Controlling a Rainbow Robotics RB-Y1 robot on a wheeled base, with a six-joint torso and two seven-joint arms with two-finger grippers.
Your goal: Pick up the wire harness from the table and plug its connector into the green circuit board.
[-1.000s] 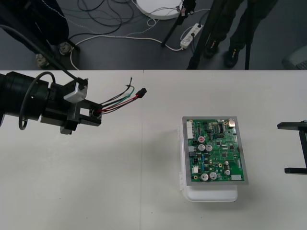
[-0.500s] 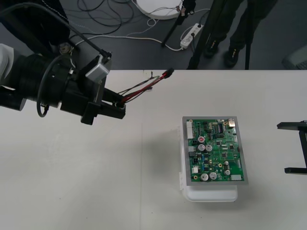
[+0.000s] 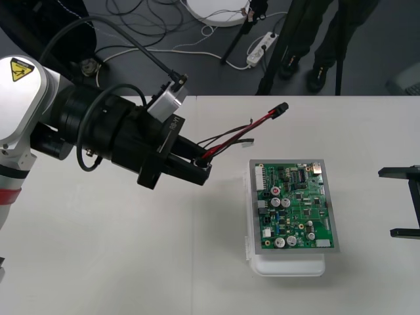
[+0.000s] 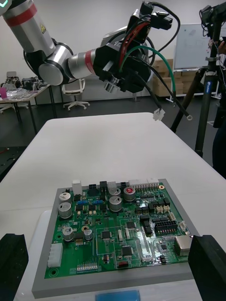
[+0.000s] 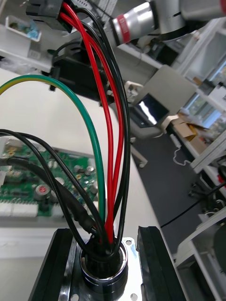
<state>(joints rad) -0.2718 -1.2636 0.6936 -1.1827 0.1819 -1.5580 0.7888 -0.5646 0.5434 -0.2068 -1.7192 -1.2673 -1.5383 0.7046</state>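
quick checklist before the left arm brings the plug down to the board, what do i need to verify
1. Hold on the harness: left gripper is shut on its socket. Ok.
2. Plug free: in the air beyond the circuit board's far edge, not inserted. Ok.
3. Board flat on its white base, nothing lying on it. Ok.
4. Right gripper open at the right side of the table, away from the board. Ok.
5. Plug turned to match the board's connector: cannot tell.
6. Green wire loops loose from the bundle and might snag on the way down. Not ok.
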